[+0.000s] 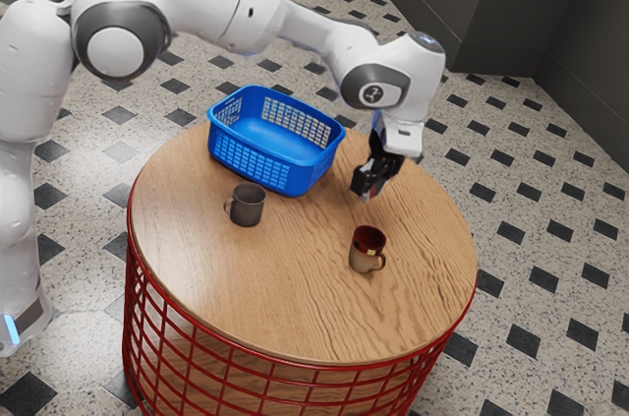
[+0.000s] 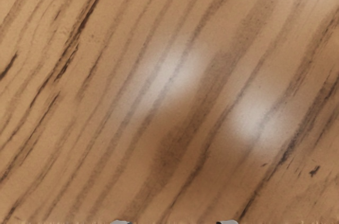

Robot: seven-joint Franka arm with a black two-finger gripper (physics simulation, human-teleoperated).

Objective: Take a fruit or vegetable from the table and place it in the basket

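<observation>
Gripper (image 1: 365,190) is open over the round table (image 1: 285,288), blue basket (image 1: 246,162) at its exterior-view ten o'clock. Picking comes first, I guess: I should find some fruit or vegetable.

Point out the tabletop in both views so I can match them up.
Exterior view: the tabletop is the round wooden disc across the middle and lower part, atop the red wire base.
Wrist view: a close patch of it fills the whole frame, its grain slanting from lower left to upper right.
Shared landmark: the gripper, right of centre in the exterior view, its two tips apart at the wrist view's lower edge.
</observation>
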